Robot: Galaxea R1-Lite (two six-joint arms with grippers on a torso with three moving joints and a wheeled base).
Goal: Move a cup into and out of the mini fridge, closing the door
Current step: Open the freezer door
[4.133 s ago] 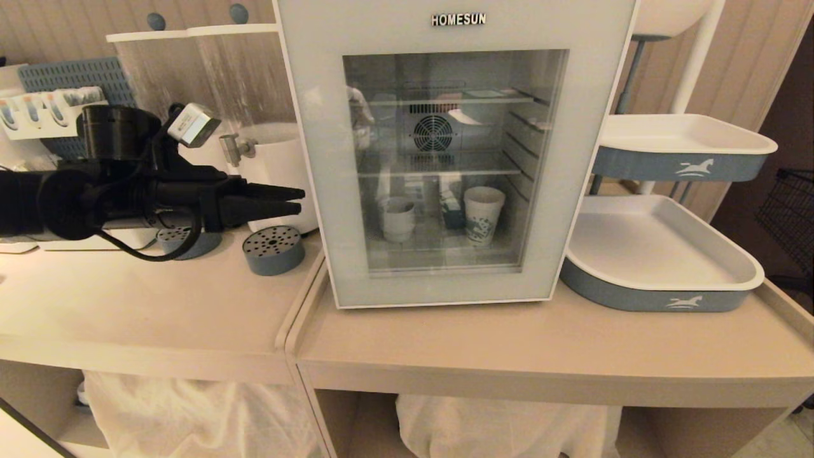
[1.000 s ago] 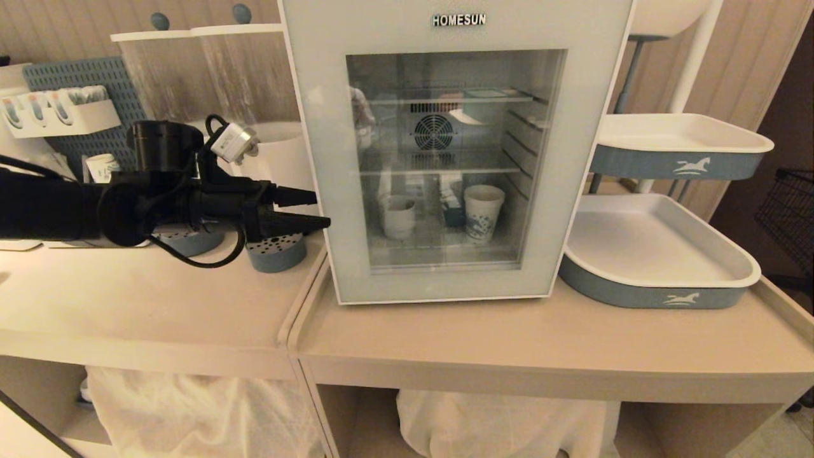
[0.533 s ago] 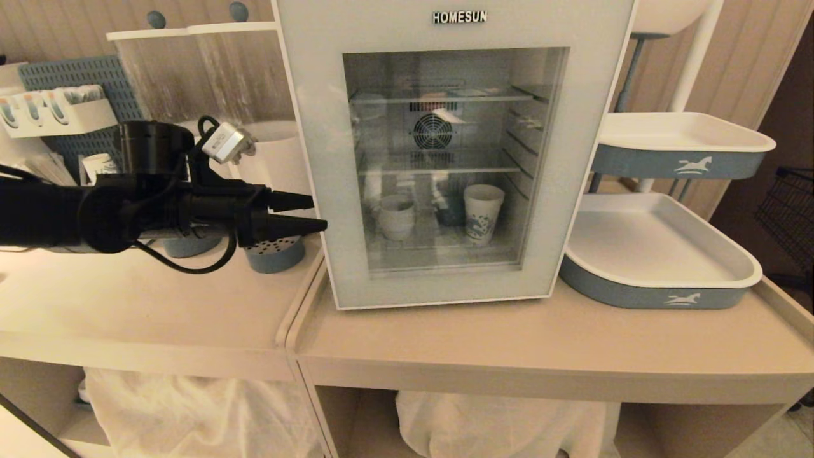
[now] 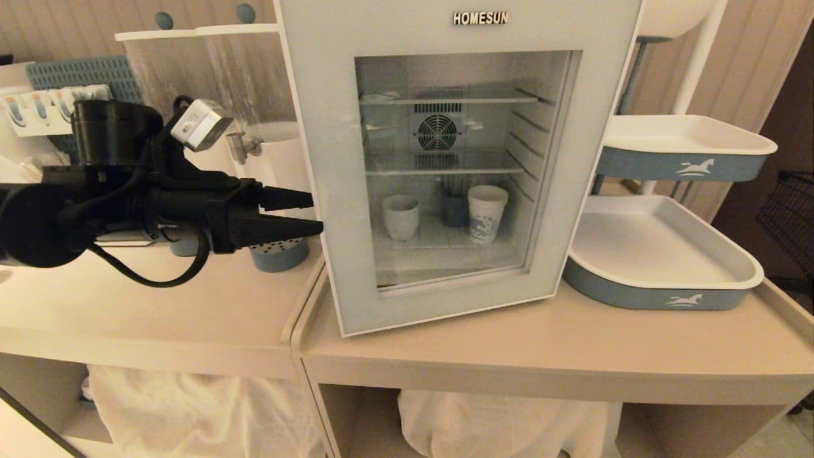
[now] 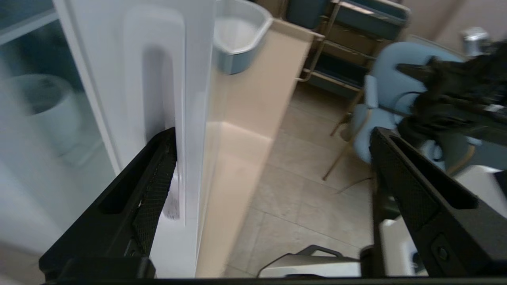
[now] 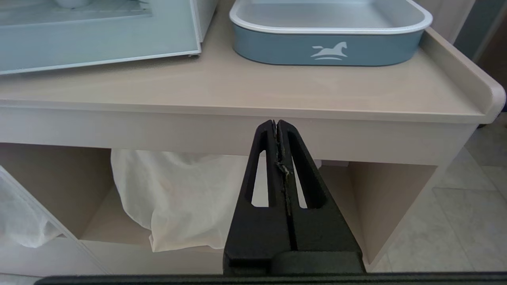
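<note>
The white mini fridge (image 4: 480, 19) stands on the counter, its glass door (image 4: 445, 305) swung out a little at its left edge. Behind the glass, on the bottom shelf, a small white cup (image 4: 400, 216) stands upright; it shows blurred in the left wrist view (image 5: 43, 103). My left gripper (image 4: 316, 212) is open wide at the door's left edge. One finger (image 5: 154, 186) lies in the long recessed handle (image 5: 156, 79); the other is out in free air. My right gripper (image 6: 276, 122) is shut on nothing, low in front of the counter's edge.
A taller paper cup (image 4: 487, 213) stands right of the cup in the fridge. A drink dispenser (image 4: 273, 165) and a blue perforated drip tray (image 4: 276, 254) sit behind my left arm. Blue-and-white trays (image 4: 661, 254) (image 4: 687, 140) stand right of the fridge.
The door's left edge has come away from the fridge and swung toward me. My left arm has drawn back with it, finger still in the handle. The right arm has not moved.
</note>
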